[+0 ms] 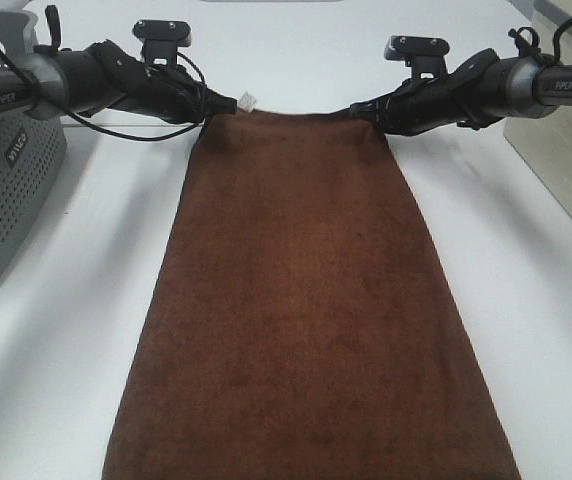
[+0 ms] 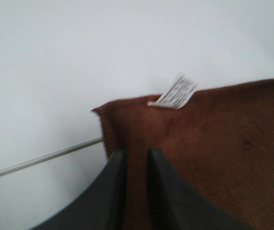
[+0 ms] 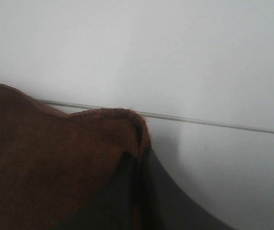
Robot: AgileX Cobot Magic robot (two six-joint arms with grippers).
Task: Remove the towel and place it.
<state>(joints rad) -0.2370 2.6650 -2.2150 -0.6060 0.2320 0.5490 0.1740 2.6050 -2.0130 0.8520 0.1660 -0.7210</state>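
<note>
From the exterior high camera, the towel is a long, dark brown plush rectangle spread flat along the middle of the white desk, its far short edge held between the two arms and its near end running out of the bottom of the picture. A small white tag sticks out from the far edge, close to the left corner. The left gripper meets the far left corner and the right gripper meets the far right corner, each arm reaching in from its own side. The word PIPER can be read on the right arm's silver sleeve, and again, less clearly, on the left arm's. At the left edge stands a grey perforated basket with raised lettering on its side that is too small to read; what it holds cannot be seen. In the left wrist view, the two dark jaws are nearly closed, pinching the brown cloth just inside its corner, and the white tag carries printed lines too blurred to read. In the right wrist view, the jaws are closed on a bunched, raised fold of the towel's corner, above the white desk and a thin pale seam line.
</note>
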